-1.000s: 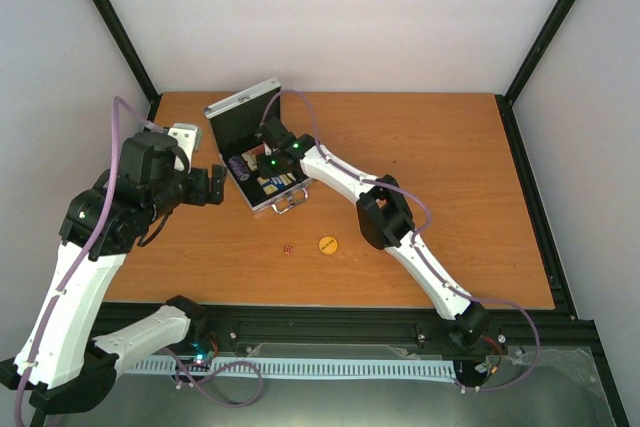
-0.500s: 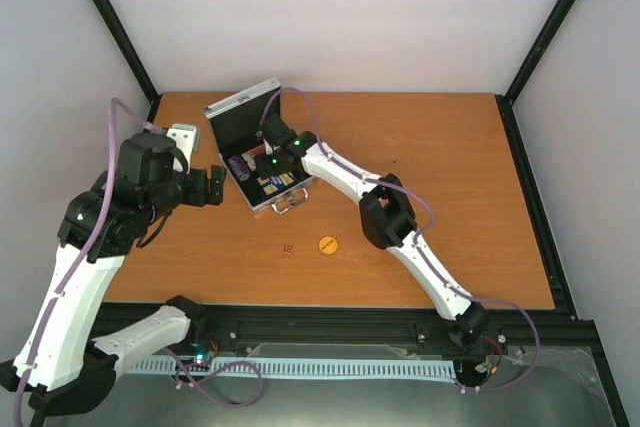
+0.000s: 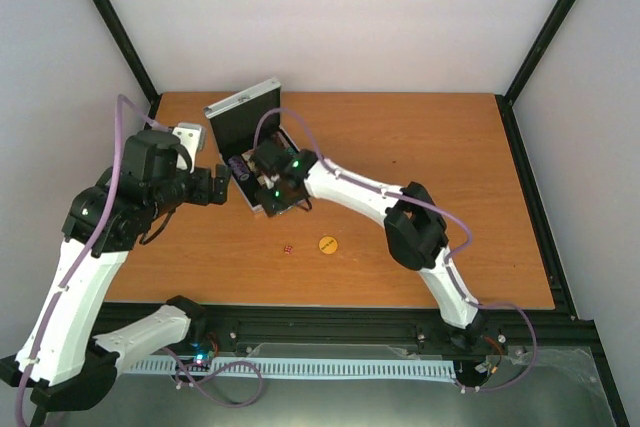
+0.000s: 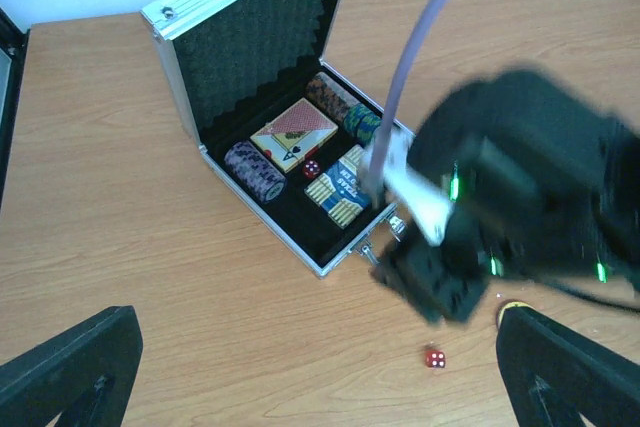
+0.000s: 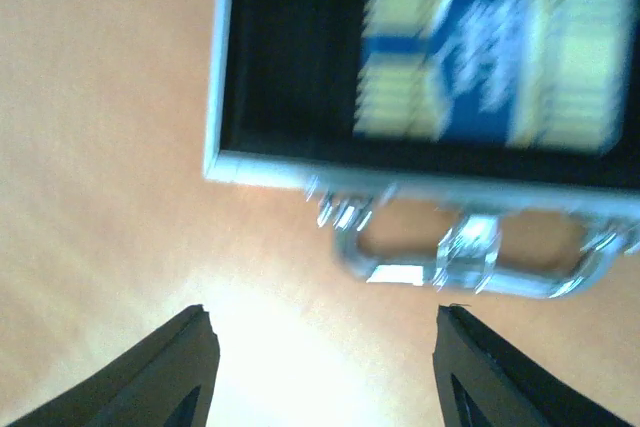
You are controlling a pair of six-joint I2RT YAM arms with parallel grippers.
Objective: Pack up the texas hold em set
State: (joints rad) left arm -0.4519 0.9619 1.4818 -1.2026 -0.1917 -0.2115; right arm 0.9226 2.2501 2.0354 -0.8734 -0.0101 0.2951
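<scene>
The right gripper (image 5: 320, 319) hangs over bare table (image 5: 100, 147) just below the handle (image 5: 460, 252) of the open silver case (image 4: 260, 47), jaws apart with nothing between them. The left gripper (image 4: 315, 372) stands wide open and empty, its fingers (image 4: 70, 367) at the bottom corners of its wrist view. In the top view the case sits upper left of centre. It holds a purple chip stack (image 4: 255, 169), card decks (image 4: 295, 132) and a red die (image 4: 312, 169). Another die (image 4: 434, 358) and the orange button (image 3: 327, 244) lie on the table below it.
</scene>
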